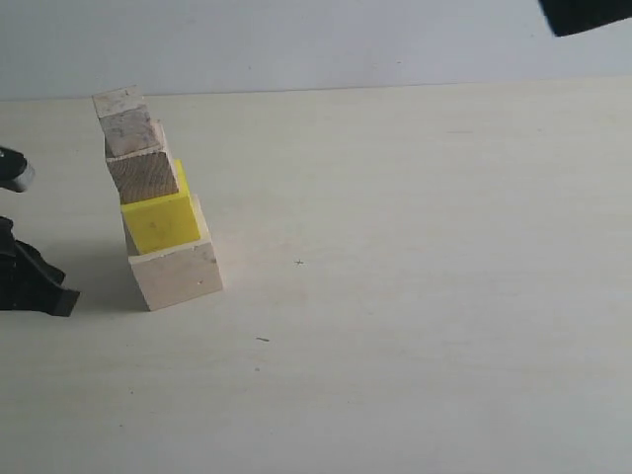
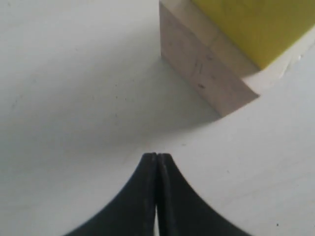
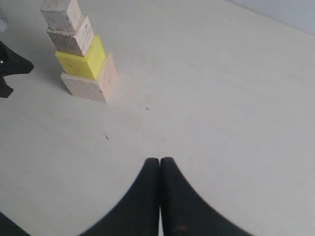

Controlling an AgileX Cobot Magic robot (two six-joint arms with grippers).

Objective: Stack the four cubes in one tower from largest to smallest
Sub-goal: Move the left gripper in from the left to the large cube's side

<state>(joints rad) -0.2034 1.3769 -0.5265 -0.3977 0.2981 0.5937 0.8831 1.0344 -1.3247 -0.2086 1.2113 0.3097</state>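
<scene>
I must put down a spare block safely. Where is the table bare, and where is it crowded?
The table is bare from the tower to the right edge of the exterior view, and also between the tower and the camera. It is crowded only on the left: the left gripper sits close beside the tower's largest cube.

The right pincer point(image 3: 160, 162), jaws pressed together and empty, hangs over the counter point(image 3: 231, 98), well apart from the four-cube tower point(image 3: 81, 54).
</scene>
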